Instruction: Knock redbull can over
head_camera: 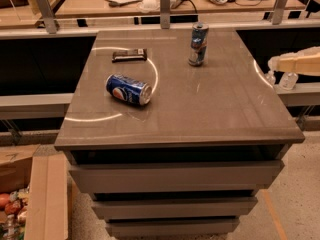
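The redbull can [198,44], slim, silver and blue, stands upright near the far right of the grey table top [210,109]. My gripper [274,63] comes in from the right edge of the view as a pale, cream-coloured finger shape. It hovers past the table's right edge, well to the right of the can and not touching it.
A blue Pepsi can [128,89] lies on its side at the table's left middle. A dark flat bar [129,55] lies at the far left. Drawers are below the top. A cardboard box [30,194] stands on the floor at left. Small bottles [289,80] stand at right.
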`<state>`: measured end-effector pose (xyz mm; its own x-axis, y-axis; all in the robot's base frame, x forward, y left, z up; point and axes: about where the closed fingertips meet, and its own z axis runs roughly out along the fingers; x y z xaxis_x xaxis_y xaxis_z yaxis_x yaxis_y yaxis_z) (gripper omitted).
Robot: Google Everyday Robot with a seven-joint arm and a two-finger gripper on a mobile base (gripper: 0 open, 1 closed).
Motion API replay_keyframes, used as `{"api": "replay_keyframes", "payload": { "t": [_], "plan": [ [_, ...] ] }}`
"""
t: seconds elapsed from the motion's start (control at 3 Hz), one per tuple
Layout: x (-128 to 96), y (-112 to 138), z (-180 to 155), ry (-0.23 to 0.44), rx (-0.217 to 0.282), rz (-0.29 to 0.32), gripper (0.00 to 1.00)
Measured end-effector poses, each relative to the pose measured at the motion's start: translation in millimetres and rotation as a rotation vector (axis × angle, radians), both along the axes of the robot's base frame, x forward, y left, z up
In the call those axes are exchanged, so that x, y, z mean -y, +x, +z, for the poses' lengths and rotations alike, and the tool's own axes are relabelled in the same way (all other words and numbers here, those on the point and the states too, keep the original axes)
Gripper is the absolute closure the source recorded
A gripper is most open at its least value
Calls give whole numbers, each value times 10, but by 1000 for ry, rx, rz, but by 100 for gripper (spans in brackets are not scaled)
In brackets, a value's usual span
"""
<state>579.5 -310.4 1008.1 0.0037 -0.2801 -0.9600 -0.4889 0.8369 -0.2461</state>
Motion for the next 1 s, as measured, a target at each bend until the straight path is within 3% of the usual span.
{"api": "replay_keyframes", "payload": {
  "t": [0.33, 1.0],
  "plan": [
    [109, 390, -22, 125, 17, -70, 0],
    [90, 444, -84, 151, 26, -90, 0]
  ]
}}
